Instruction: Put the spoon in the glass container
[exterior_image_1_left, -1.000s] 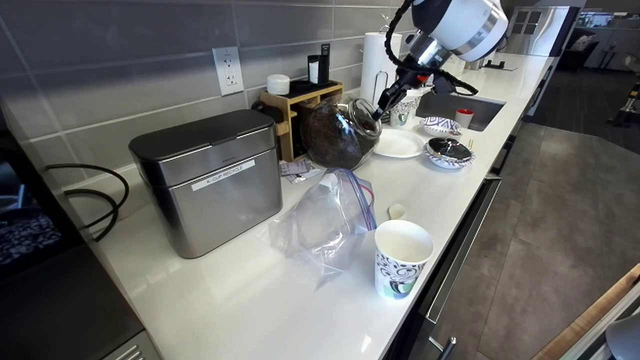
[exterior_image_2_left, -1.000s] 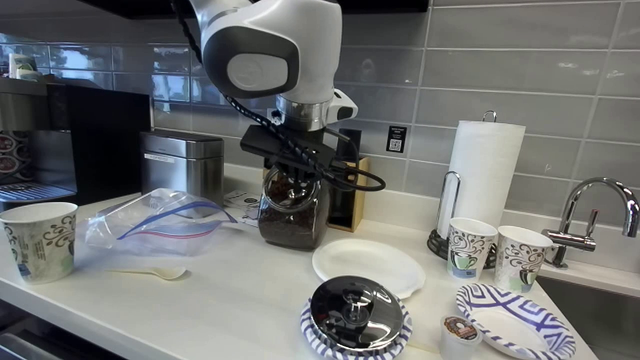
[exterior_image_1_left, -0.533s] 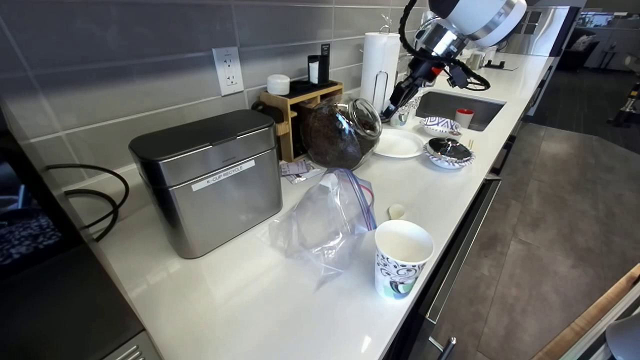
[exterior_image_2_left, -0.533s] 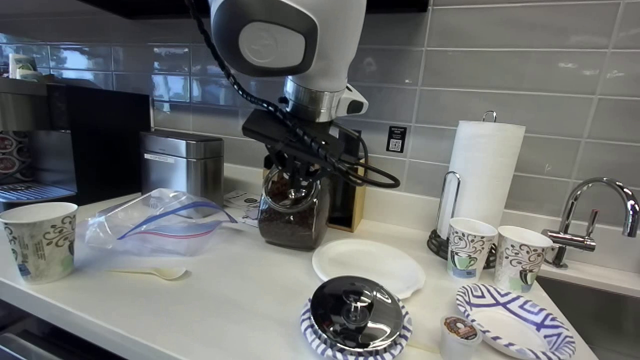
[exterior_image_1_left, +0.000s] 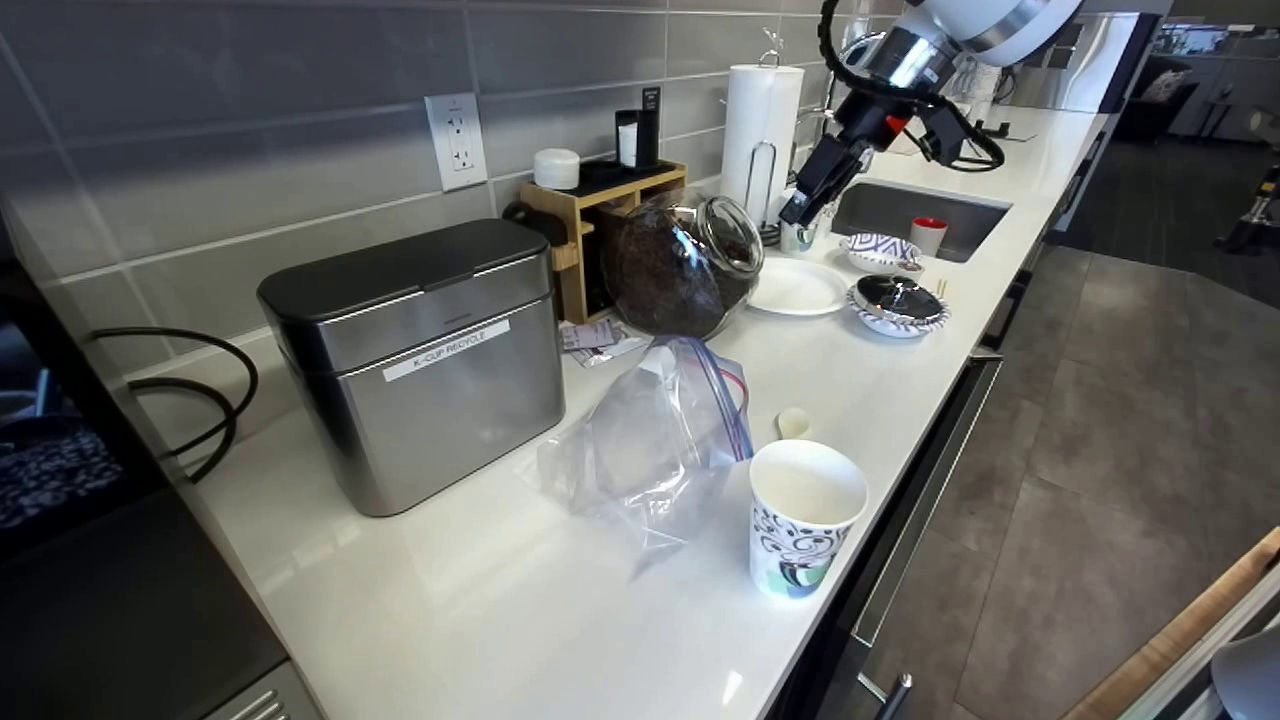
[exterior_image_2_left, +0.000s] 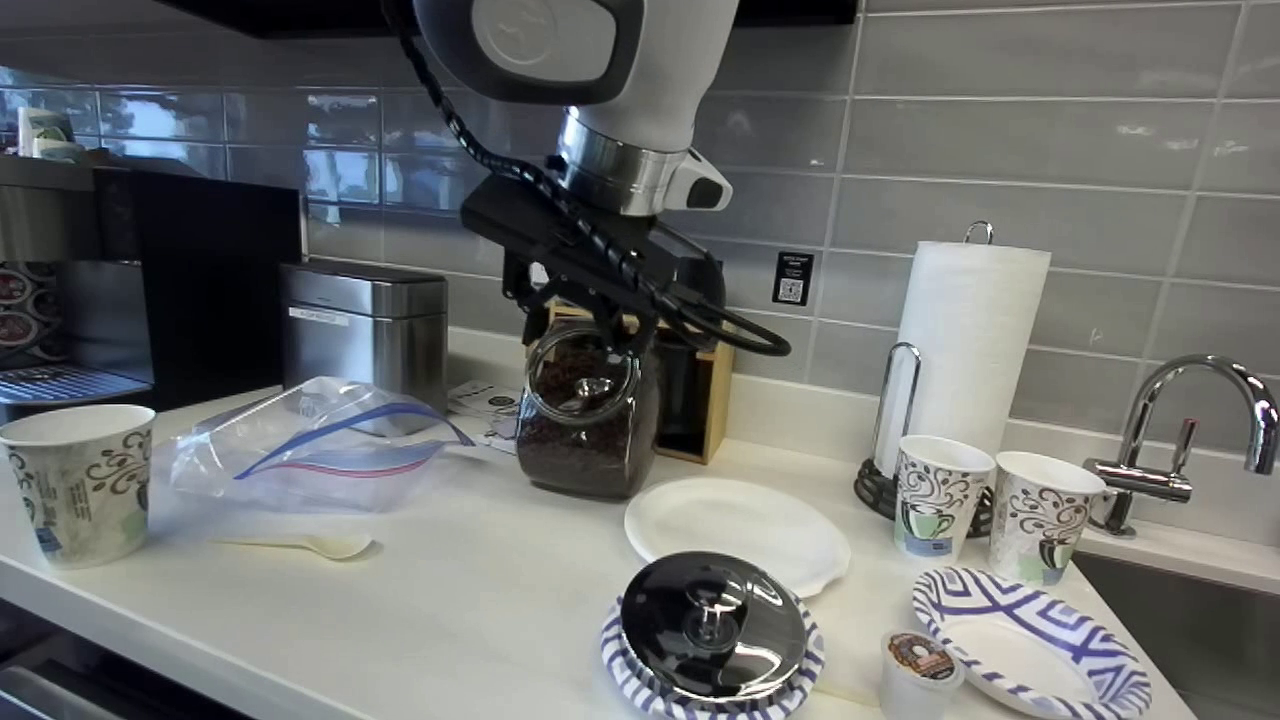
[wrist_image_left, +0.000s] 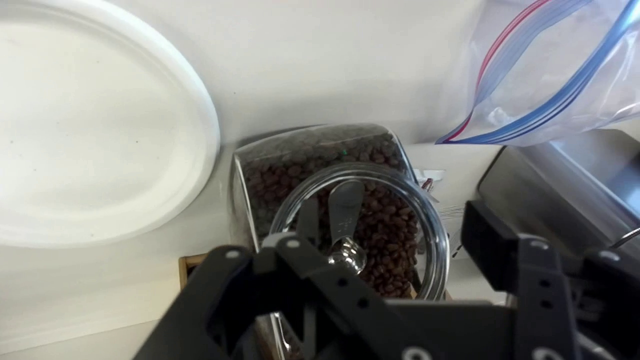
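Spoon (wrist_image_left: 345, 222) lies inside the jar (wrist_image_left: 330, 150), middle of the wrist view: bowl (wrist_image_left: 348, 255) among the beans (wrist_image_left: 390, 255), handle (wrist_image_left: 346, 207) pointing to the upper edge of the rim (wrist_image_left: 440, 245); whether it touches glass, can't tell. Gripper (wrist_image_left: 377, 245) hangs near the rim, fingers (wrist_image_left: 485, 245) well apart, holding nothing. My reading: spoon is in, task as good as done, only a retreat left. Handling, by guess: metal, light, stiff, slick; a round bowl would squirm out of a grip. To reseat it, pinch the flat handle across its edges. Beans should give; glass is the fragile part (mind that rim). A pale spoon (exterior_image_2_left: 320, 544), lower left of an exterior view, lies on the surface (exterior_image_2_left: 430, 620); probably not ours.
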